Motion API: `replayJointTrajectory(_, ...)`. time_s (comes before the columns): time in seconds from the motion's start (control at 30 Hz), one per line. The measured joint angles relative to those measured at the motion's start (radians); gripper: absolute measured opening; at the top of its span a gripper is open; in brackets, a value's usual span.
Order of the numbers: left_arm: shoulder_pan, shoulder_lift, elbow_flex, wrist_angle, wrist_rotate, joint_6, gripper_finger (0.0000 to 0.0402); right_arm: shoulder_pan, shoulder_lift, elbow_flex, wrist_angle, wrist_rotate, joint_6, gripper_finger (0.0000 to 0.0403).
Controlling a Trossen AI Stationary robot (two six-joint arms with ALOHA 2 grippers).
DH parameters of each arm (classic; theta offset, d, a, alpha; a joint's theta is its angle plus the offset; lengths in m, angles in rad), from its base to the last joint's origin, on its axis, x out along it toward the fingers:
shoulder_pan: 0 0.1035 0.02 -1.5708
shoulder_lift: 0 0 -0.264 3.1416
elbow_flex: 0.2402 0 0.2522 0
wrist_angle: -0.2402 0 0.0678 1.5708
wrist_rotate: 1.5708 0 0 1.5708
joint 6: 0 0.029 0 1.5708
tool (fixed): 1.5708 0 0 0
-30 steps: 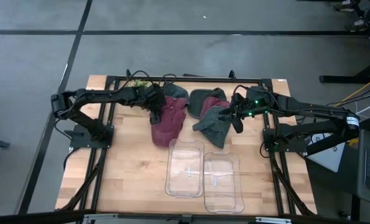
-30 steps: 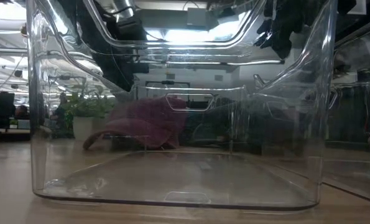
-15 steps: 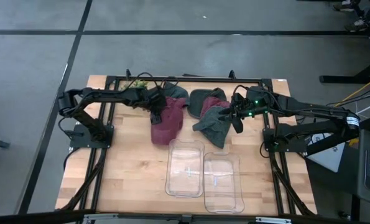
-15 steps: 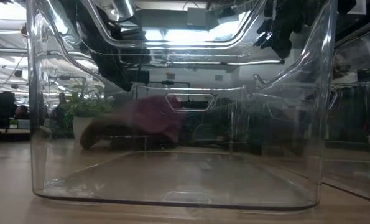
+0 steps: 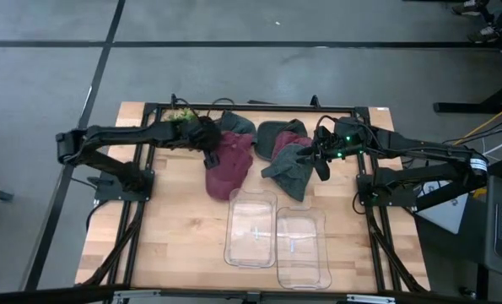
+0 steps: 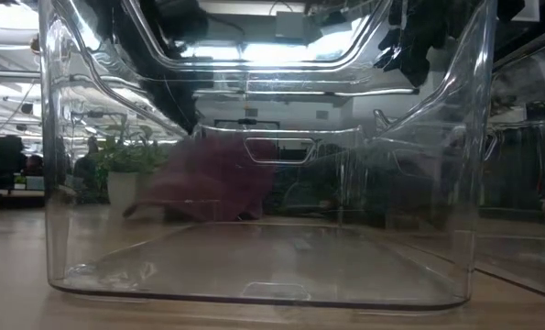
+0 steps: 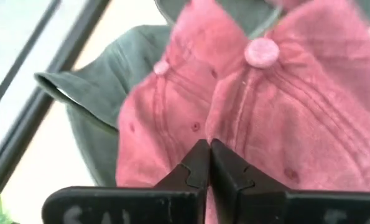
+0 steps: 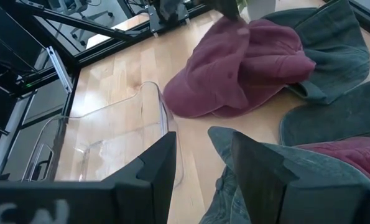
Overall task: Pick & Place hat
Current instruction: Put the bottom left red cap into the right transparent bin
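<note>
Since the earlier frame, the left arm has stretched out straighter and the maroon hat point(image 5: 229, 164) has shifted slightly. It lies on the table point(image 5: 166, 228) just behind the clear bins point(image 5: 251, 230). Left claw point(image 7: 208, 163) is pinched together on its fabric. Right claw point(image 8: 200, 155), fingers apart, hovers over a green hat point(image 5: 289, 173).

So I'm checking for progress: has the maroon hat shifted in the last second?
Barely: the maroon hat, pinched by the left gripper, still lies just behind the clear bin.
</note>
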Motion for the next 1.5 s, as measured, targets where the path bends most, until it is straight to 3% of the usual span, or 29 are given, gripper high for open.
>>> replayJointTrajectory(0.37,-0.012,-0.164,0.000,-0.090,0.035,-0.275,0.0004,0.023,0.000,0.000,0.000,-0.001,0.001,0.0155)
replayJointTrajectory(0.6,-0.054,-0.223,0.000,-0.064,0.061,-0.411,0.0004,0.046,0.000,0.000,0.000,-0.001,0.012,0.0155)
replayJointTrajectory(1.13,-0.132,-0.295,0.001,0.020,0.013,-0.505,0.0003,0.067,0.000,0.000,0.000,-0.001,0.022,0.0155)
replayJointTrajectory(1.5,-0.214,-0.296,0.142,-0.063,-0.037,-0.497,0.0003,0.067,0.000,-0.001,0.000,-0.001,0.019,0.0155)
